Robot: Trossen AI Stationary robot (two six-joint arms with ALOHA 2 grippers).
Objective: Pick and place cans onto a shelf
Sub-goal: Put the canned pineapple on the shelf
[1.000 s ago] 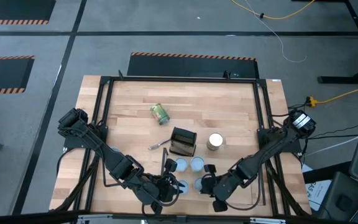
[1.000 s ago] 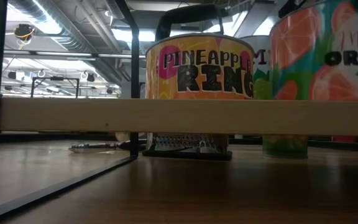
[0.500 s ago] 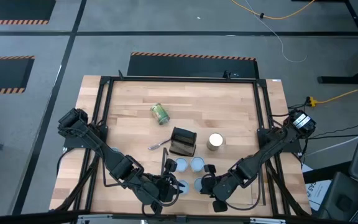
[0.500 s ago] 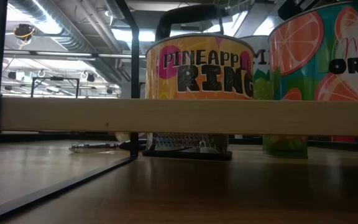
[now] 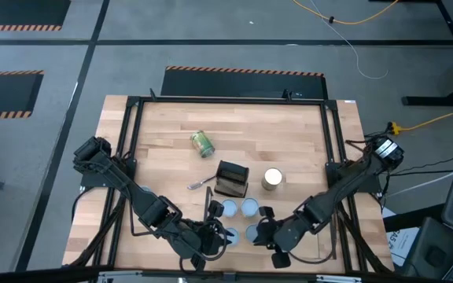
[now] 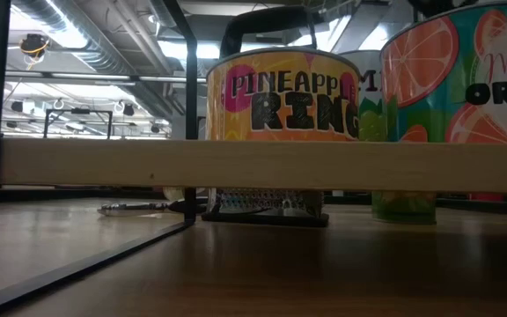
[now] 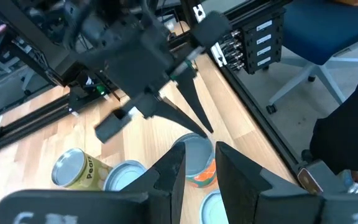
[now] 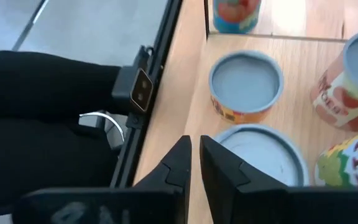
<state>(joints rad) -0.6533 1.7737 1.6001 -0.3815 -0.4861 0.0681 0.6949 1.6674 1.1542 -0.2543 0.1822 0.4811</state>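
From above, four pale-topped cans (image 5: 241,219) stand clustered on the shelf (image 5: 329,250) at the near edge of the worktop (image 5: 289,134); the low view shows their labels, a pineapple can (image 6: 282,95) and an orange can (image 6: 461,75) standing on the shelf's wooden board; a gold-topped can (image 5: 272,179) stands upright on the worktop beyond the shelf, and a green can (image 5: 202,143) lies on its side farther off; a small black box (image 5: 232,178) sits between them, just beyond the shelf cans; the left claw (image 5: 208,248) hangs beside the cluster, its fingers (image 7: 234,177) a little apart and empty; the right claw (image 5: 264,233) is nearly closed, holding nothing, over a blue-topped can (image 8: 261,162).
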